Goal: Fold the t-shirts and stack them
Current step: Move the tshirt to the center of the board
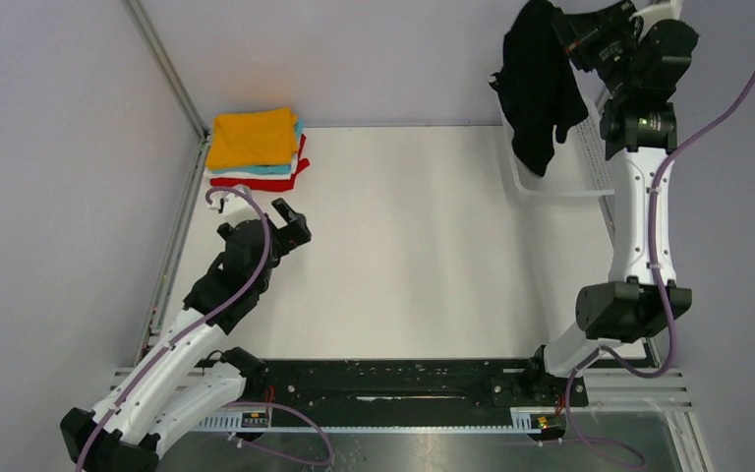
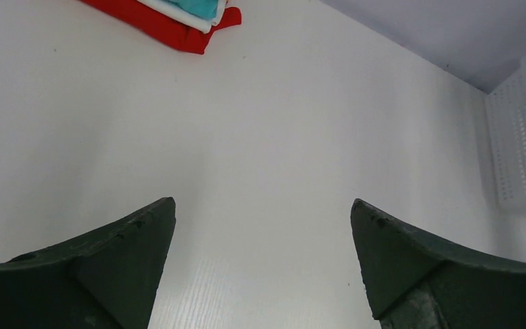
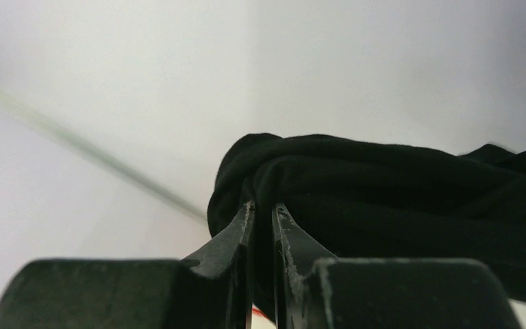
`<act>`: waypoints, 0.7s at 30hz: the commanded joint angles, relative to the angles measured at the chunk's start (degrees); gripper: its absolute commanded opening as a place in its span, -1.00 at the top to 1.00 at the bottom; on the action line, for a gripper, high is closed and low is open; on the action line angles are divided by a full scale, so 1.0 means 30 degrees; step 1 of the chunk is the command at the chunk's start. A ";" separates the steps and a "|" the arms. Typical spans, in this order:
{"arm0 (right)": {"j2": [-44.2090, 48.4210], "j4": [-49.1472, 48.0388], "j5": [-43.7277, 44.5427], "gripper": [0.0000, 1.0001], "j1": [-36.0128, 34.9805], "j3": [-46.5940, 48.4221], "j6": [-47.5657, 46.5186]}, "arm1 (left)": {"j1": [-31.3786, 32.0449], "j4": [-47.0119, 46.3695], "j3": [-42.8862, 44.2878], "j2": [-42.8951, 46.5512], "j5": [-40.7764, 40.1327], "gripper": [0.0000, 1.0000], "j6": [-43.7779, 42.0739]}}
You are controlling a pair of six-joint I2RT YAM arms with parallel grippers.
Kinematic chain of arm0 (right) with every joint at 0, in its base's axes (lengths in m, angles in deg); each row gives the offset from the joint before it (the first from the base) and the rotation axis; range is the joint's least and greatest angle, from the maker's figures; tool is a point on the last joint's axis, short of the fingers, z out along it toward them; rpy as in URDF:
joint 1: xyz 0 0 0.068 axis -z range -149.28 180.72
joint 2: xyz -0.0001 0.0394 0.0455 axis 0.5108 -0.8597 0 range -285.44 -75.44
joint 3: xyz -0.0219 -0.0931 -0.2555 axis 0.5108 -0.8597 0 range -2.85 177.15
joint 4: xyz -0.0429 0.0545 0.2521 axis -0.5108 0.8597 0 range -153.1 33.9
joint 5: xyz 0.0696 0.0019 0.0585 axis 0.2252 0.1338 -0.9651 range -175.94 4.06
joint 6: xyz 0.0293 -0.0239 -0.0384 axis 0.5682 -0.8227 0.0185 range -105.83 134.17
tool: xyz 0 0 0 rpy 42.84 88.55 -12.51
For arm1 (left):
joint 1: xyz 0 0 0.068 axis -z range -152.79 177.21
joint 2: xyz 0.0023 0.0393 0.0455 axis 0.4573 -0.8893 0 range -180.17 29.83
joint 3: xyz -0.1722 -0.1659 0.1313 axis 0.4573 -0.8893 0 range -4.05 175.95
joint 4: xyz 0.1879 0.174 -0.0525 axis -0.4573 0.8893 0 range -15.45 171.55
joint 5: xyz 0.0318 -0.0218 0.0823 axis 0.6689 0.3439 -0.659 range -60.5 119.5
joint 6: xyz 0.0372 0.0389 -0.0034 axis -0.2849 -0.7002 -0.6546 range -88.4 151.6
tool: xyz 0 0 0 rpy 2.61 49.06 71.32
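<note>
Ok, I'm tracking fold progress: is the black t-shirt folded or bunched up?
Bunched up, not folded: the black t-shirt hangs as a crumpled clump from the right pincer, whose fingers are pinched shut on a wad of its cloth.

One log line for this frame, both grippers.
right gripper: shut on large black cloth t-shirt, hanging over white mesh basket | left gripper: open, empty

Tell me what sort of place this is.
Probably a robot-testing lab cell: a white table fenced by plain panels, a stack of folded shirts, and a black shirt held up near a white basket.
</note>
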 commanded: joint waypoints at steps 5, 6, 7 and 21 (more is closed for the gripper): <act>0.0943 0.5881 -0.4539 1.00 -0.5440 0.6644 -0.3954 | -0.0007 0.1164 0.0344 0.1869 0.0386 -0.98 0.1014; 0.0773 0.6046 -0.5306 1.00 -0.5920 0.7189 -0.3905 | -0.0003 0.1393 0.0367 0.2077 0.0252 -0.98 0.1168; 0.0554 0.6375 -0.5879 1.00 -0.6507 0.7726 -0.4035 | -0.0003 0.1601 0.0389 0.2257 0.0173 -0.98 0.1268; 0.6662 0.8049 -0.3077 0.88 -0.8087 -0.7979 -1.2933 | -0.0003 0.4836 0.0877 0.3152 -0.0516 -0.98 0.3185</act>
